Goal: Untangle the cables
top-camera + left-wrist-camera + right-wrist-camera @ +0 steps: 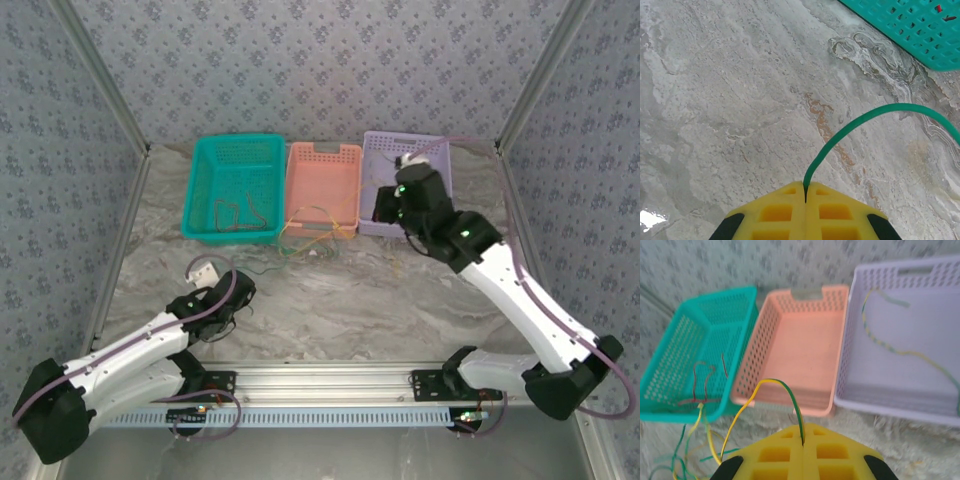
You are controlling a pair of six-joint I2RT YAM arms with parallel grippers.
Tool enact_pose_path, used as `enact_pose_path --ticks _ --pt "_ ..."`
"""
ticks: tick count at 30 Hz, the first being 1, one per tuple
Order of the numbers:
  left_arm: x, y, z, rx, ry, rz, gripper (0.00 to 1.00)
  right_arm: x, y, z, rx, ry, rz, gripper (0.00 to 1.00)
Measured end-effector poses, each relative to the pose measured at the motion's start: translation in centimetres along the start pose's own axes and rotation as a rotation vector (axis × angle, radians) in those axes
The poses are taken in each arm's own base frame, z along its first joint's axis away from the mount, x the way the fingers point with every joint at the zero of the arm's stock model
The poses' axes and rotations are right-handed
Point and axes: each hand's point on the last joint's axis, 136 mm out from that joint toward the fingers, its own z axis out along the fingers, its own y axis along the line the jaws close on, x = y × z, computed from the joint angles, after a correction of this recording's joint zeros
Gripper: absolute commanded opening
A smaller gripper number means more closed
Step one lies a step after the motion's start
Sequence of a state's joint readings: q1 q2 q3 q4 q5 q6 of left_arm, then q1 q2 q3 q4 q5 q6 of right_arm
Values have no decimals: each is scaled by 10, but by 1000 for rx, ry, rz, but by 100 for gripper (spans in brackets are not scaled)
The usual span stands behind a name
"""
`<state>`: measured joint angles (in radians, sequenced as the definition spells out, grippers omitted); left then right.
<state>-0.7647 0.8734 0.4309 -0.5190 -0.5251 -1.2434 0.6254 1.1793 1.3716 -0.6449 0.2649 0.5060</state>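
My left gripper (805,192) is shut on one end of a green cable (865,117), which arcs up and away to the right over the marble table. From above, this gripper (240,288) is low at the front left. My right gripper (803,437) is shut on a yellow-and-green cable (775,383) that loops left and down to a loose tangle of cables (690,450). It hovers (383,210) at the purple basket's front left corner. The tangle (310,240) lies in front of the salmon basket.
Three baskets stand in a row at the back: teal (200,185) holding a brown cable (705,385), salmon (322,160), and purple (445,165) holding a yellow-green cable (880,340). Patterned walls close the sides and back. A metal rail (320,385) runs along the near edge.
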Motion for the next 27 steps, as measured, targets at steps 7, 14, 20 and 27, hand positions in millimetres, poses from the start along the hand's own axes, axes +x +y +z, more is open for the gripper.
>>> enact_pose_path --ticks 7,14,20,27 --pt "1 0 2 -3 -1 -6 0 -60 -17 -42 23 -113 44 0" --pt "4 8 6 -32 -5 6 0 -93 -41 -69 63 -195 101 0" --pt "9 11 13 -66 7 42 0 -107 -34 -81 21 -222 109 0" --pt "-18 -23 -6 10 -37 49 0 -83 -39 -67 36 -162 99 0"
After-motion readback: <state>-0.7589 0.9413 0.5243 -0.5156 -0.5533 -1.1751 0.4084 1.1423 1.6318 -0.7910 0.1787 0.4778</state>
